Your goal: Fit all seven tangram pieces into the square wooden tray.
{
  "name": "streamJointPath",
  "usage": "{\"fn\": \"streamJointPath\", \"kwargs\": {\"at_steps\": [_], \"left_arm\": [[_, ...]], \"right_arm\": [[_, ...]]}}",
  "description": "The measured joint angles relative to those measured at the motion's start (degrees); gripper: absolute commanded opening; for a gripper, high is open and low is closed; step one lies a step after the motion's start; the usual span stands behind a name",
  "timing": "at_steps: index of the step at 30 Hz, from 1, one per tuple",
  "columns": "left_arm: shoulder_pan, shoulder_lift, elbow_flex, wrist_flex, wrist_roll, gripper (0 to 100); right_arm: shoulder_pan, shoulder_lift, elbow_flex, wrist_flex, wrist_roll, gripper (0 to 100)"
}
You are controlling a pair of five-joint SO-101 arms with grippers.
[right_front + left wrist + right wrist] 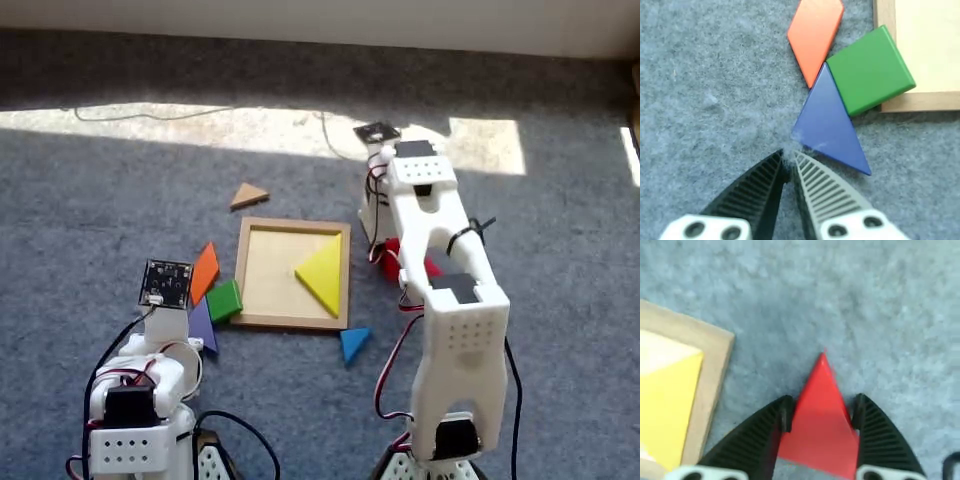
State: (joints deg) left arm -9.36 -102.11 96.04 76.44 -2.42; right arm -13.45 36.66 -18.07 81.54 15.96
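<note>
Snugly between right jaws, red triangle [820, 425] near tray [710, 367]

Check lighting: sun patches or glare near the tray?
High view: sunlit band crosses the carpet beyond the tray, itself in shade. Left wrist view: no glare on the green square. Right wrist view: red triangle pales toward the tool.

the right end effector [823, 401] straddles a red triangle [820, 432], one black finger against each slanted edge. the triangle's tip points out past the fingertips over grey carpet [865, 300]. near them, at the frame's edge, a wooden tray [715, 365] corner holds a yellow piece [667, 405] against its rim.
</note>
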Motion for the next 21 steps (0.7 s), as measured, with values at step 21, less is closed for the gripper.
{"fn": "streamJointPath", "kwargs": {"at_steps": [21], "left_arm": [[0.0,0.0,0.0,0.0,0.0,1]], "right_arm": [[-1.2,-21.4,32.6,-8.5,4.9,43.6]]}}
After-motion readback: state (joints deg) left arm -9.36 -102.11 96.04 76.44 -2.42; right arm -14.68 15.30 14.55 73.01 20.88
